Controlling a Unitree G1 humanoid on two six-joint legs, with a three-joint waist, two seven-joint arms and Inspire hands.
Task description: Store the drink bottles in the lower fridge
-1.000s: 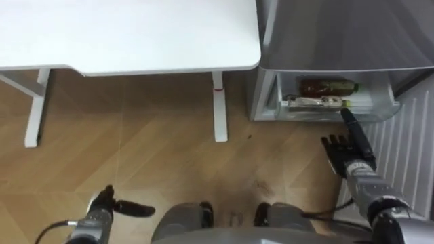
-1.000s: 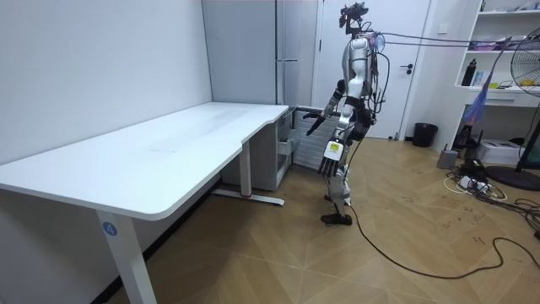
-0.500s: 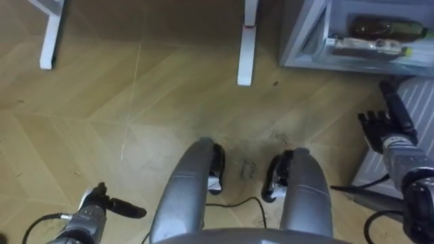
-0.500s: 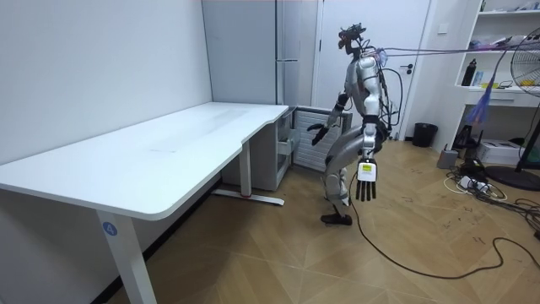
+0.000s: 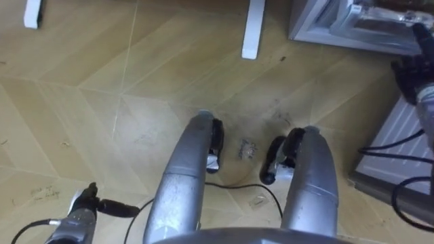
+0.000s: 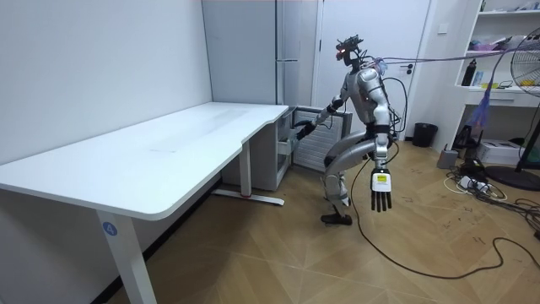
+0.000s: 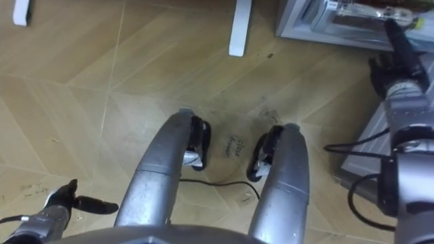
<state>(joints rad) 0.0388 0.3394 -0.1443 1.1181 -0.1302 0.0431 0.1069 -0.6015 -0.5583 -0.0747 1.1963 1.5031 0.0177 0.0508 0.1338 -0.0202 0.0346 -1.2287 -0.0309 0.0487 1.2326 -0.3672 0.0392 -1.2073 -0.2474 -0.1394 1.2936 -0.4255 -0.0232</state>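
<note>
The robot stood crouched, knees bent, before the fridge at the far end of the desk, a little right of the room view's middle. Its right hand was held out toward the fridge's open lower compartment, at the upper right of the eye views. The fingers were apart and fairly straight with nothing in them, just beside the compartment's front edge. I could not tell whether they touched it. The left hand hung at its side above the floor, fingers straight and empty.

The drinks lay on their sides inside that compartment, at the very top right of the frame and partly cut off by its edge. From that I judged the putting-in done or nearly so, with perhaps only the closing left.

They looked to me like capped bottles of clear plastic. Full ones would be fairly heavy for their size, stiff enough to bear a firm squeeze, and smooth. Lying down, they would be ready to roll at a nudge. If one needed shifting, I would take it round the middle of the body, fingers on one side and thumb on the other. Held by the cap or neck, it would likely swing and slip.
</note>
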